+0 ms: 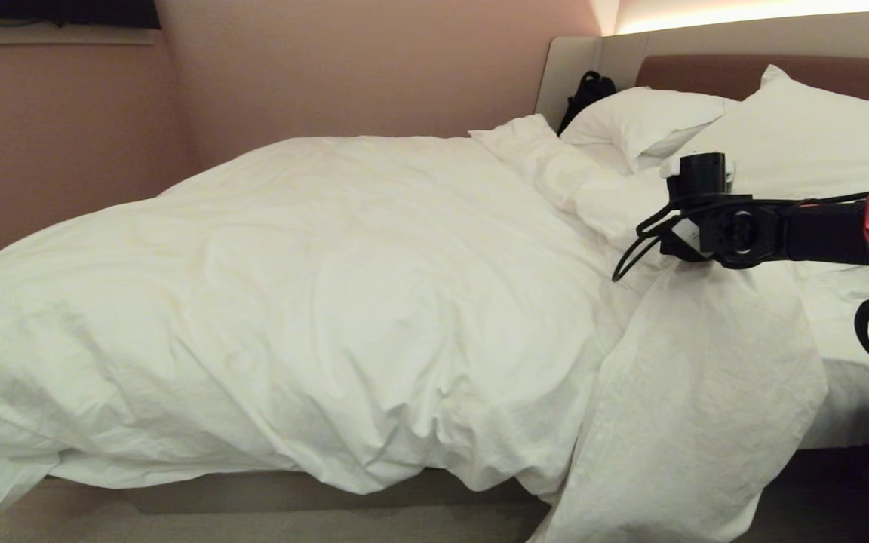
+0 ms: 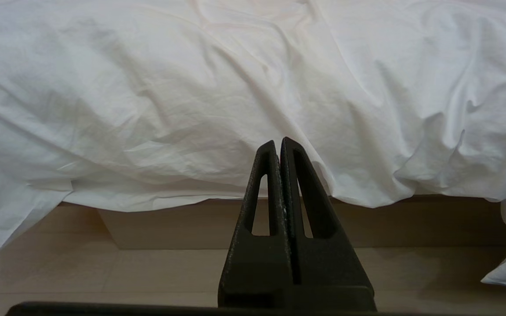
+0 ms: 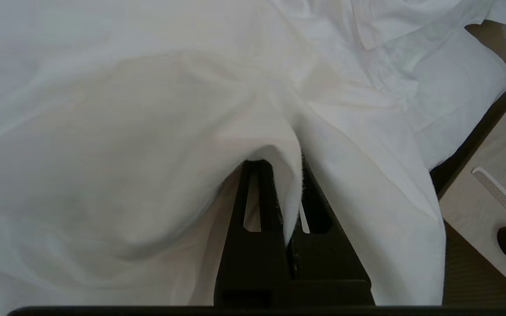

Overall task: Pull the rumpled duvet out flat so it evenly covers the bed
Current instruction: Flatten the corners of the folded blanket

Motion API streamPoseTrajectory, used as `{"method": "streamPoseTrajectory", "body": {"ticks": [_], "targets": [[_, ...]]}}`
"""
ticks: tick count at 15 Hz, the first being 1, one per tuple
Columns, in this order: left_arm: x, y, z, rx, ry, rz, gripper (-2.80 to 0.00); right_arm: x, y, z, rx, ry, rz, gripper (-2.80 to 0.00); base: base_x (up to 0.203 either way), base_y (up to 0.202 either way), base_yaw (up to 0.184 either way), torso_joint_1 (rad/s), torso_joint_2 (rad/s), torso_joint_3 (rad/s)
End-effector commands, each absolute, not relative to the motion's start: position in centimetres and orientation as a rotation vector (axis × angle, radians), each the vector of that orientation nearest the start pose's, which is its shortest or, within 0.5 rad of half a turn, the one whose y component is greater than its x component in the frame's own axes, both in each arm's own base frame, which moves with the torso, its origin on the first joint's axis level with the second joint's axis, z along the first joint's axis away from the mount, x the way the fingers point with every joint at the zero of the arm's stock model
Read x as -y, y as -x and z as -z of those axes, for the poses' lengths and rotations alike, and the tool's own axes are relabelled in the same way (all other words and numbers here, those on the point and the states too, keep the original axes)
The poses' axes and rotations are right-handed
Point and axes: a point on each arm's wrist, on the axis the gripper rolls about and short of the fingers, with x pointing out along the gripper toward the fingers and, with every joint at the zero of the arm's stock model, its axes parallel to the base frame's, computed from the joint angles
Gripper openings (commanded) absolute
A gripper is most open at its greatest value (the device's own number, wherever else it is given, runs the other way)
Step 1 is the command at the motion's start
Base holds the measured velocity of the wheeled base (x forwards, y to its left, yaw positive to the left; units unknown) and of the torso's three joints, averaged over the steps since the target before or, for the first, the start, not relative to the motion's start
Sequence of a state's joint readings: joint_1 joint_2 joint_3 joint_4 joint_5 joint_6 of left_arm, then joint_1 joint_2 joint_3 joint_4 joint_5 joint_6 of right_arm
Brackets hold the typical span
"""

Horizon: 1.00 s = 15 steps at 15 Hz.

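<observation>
Hanging low by the near bed (image 2: 279, 228) edge, the left gripper (image 2: 279, 145) has its fingers pressed together, empty, pointing at the overhanging duvet (image 1: 314, 302), which is bunched across the mattress and spilling off the near side. Further right a fold is lifted up to the right gripper (image 3: 287, 193), jaws pinched tight on the duvet cloth, with pillows (image 1: 804, 128) at the headboard behind
</observation>
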<state>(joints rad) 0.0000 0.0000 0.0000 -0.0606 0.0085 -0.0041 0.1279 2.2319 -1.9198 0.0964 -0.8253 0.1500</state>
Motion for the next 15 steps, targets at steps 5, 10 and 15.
{"method": "streamPoseTrajectory", "body": {"ticks": [5, 10, 15], "targets": [[0.0, 2.3, -8.2, 0.061, 0.005, -0.01, -2.8, -4.8, -45.6, -20.0, -0.377, 0.047, 0.691, -2.8, 0.0, 0.0, 0.0, 0.0, 0.0, 0.0], [0.0, 2.3, -8.2, 0.061, 0.005, -0.009, -2.8, -7.5, -43.4, -21.7, -0.454, -0.07, 0.457, -2.8, 0.0, 0.0, 0.0, 0.0, 0.0, 0.0], [0.0, 2.3, -8.2, 0.061, 0.005, -0.009, -2.8, -7.6, -43.5, -21.2, -0.508, -0.059, 0.468, -2.8, 0.0, 0.0, 0.0, 0.0, 0.0, 0.0]]}}
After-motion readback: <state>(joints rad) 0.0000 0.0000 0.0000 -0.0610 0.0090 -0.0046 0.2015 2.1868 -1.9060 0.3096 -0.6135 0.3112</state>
